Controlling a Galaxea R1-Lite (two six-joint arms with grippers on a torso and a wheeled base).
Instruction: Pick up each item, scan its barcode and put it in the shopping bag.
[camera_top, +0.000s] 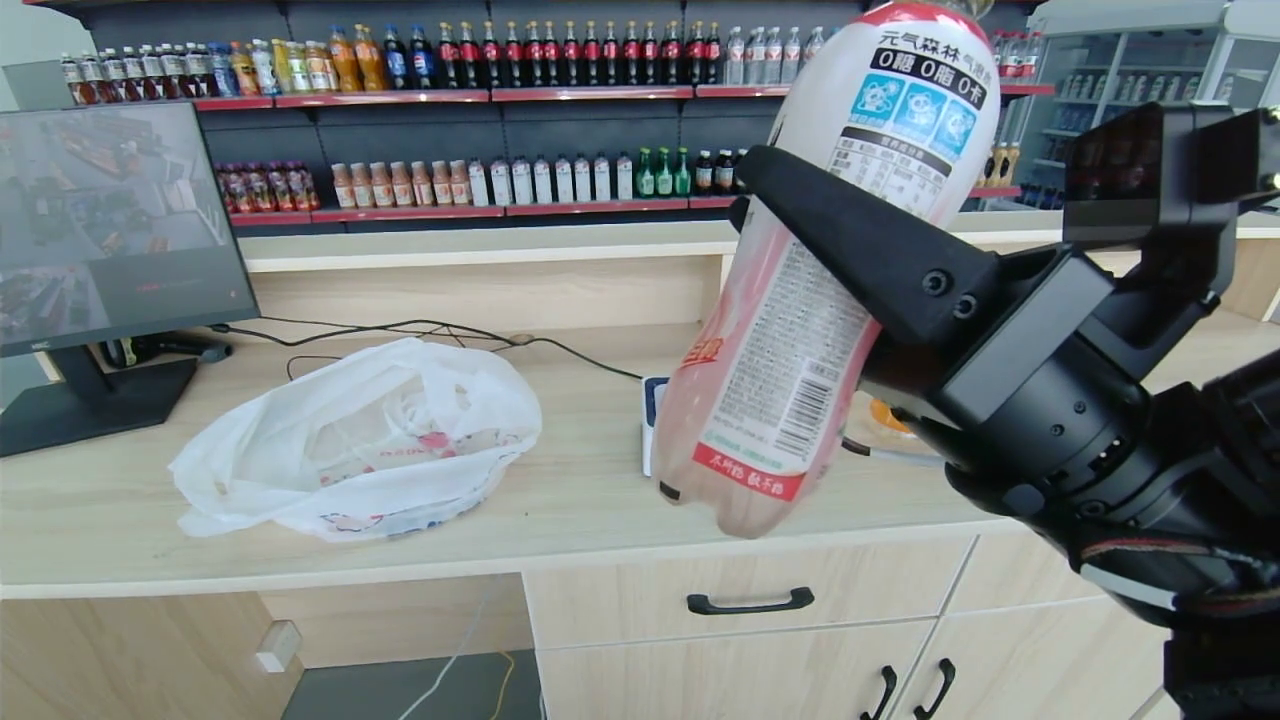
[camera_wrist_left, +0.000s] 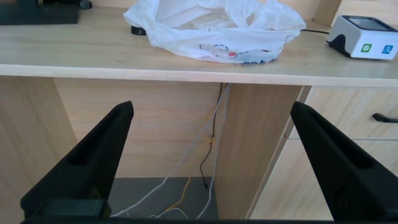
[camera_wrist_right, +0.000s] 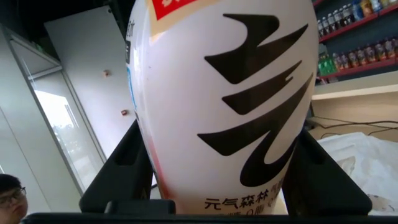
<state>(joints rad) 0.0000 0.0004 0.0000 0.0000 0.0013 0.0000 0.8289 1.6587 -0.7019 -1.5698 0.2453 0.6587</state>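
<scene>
Right pincer (camera_wrist_right: 221, 134) is clamped on the one drink bottle (camera_top: 800, 330), a black finger on either side of its white-and-pink body. It holds the bottle in the air above the front of the counter (camera_top: 560, 500), tilted with the cap end up and toward the head camera and the base down. The label's barcode faces the head camera. Left pincer (camera_wrist_left: 211, 106) is spread wide with nothing between its fingers, and sits low, below the counter's front edge, facing the open knee space where a few thin cables (camera_wrist_left: 208, 155) hang. One white plastic shopping bag (camera_top: 370, 440) lies crumpled on the counter, well apart from the bottle on the robot's left, its mouth loosely open; what is inside cannot be made out. One small white barcode scanner (camera_wrist_left: 364, 37) stands on the counter, behind the bottle's lower end in the head view. An orange item (camera_top: 885, 415) shows partly behind the bottle. One monitor (camera_top: 110, 220) stands at the far left of the counter. Beneath the counter are one drawer handle (camera_top: 750, 603) and two cupboard handles (camera_top: 912, 690). Two shelves (camera_top: 500, 95) of bottled drinks line the wall behind.
</scene>
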